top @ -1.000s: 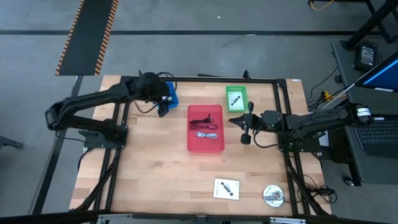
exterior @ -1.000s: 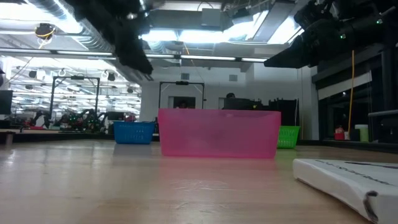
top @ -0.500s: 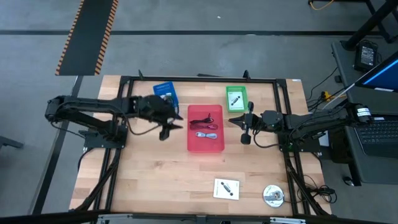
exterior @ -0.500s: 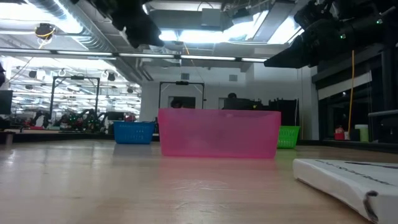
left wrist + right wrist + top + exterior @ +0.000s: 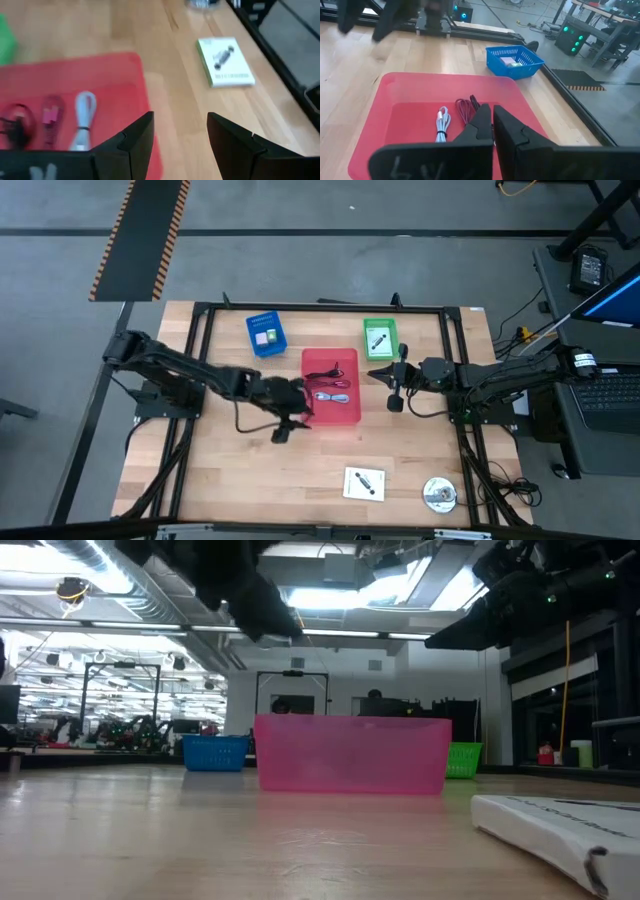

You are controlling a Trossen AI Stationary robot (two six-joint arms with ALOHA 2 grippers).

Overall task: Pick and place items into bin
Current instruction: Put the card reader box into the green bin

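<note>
The red tray (image 5: 330, 415) holds a black cable, a reddish cable (image 5: 328, 374) and a white cable (image 5: 84, 120). My left gripper (image 5: 292, 420) hovers open at the tray's near-left corner; in its wrist view the open fingers (image 5: 180, 120) point toward the white card with a black part (image 5: 225, 62). That card (image 5: 364, 482) and the silver disc (image 5: 438, 494) lie flat on the table near its near-right corner. The blue tray (image 5: 265, 335) holds the pink block (image 5: 262, 337). My right gripper (image 5: 395, 387) waits shut to the right of the red tray, fingers (image 5: 493, 112) together.
A green tray (image 5: 379, 337) with a white card with a dark picture stands at the far edge, right of the blue tray. A black frame (image 5: 195, 380) runs around the table. Bare wood (image 5: 240, 480) lies toward the near-left. In the low view the card's edge (image 5: 560, 830) sits close to the camera.
My left arm has swung from above the blue tray at the far edge toward the near side and the right, along the red tray's left side, and now stands at that tray's near-left corner. The right arm and all items have stayed put.
</note>
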